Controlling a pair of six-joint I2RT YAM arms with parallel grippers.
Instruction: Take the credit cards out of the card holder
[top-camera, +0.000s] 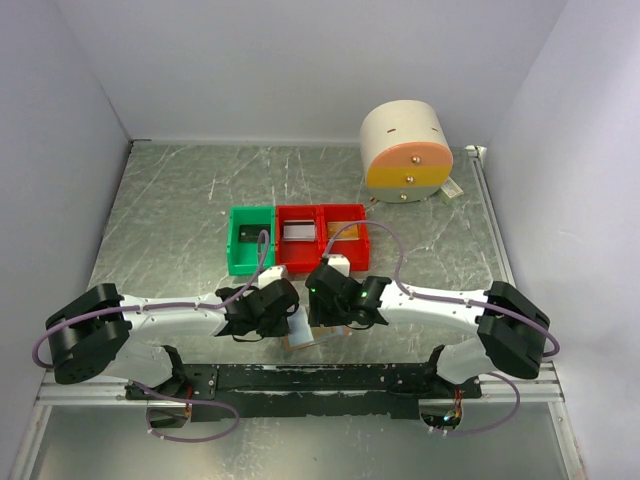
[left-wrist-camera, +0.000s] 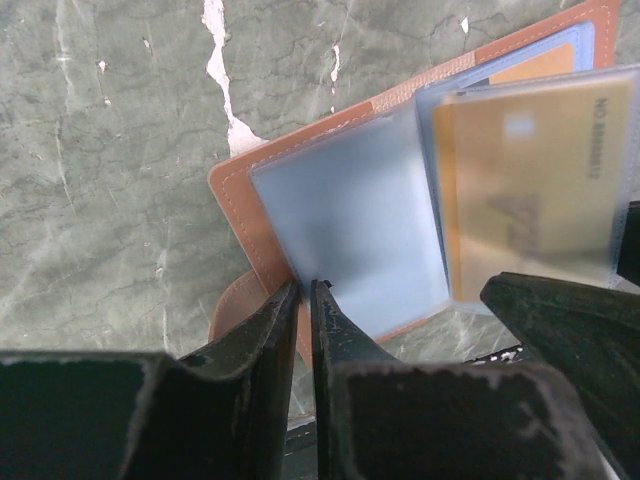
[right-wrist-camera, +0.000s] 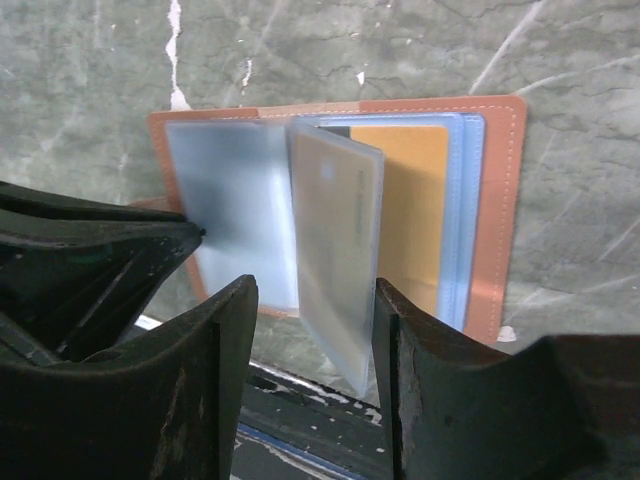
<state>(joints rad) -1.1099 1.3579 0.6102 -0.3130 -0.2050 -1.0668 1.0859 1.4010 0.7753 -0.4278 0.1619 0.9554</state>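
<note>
Over the marbled table (top-camera: 160, 200), left gripper (left-wrist-camera: 305, 288) sits low, pinching the card holder (left-wrist-camera: 238, 190) edge; right gripper (right-wrist-camera: 315, 290) straddles its upright sleeve (right-wrist-camera: 335, 230), jaws apart.

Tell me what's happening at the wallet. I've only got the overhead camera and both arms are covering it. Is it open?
Observer: Yes. The tan-brown leather card holder lies open on the table, with its pale blue-grey lining facing up.
Operator: What is the left end effector doing?
Observer: The left end effector is pinched shut on the holder's edge, at the half whose pocket looks empty.
Operator: And the right one?
Observer: The right end effector is open. A clear plastic sleeve with a gold credit card inside stands up between its fingers.
</note>
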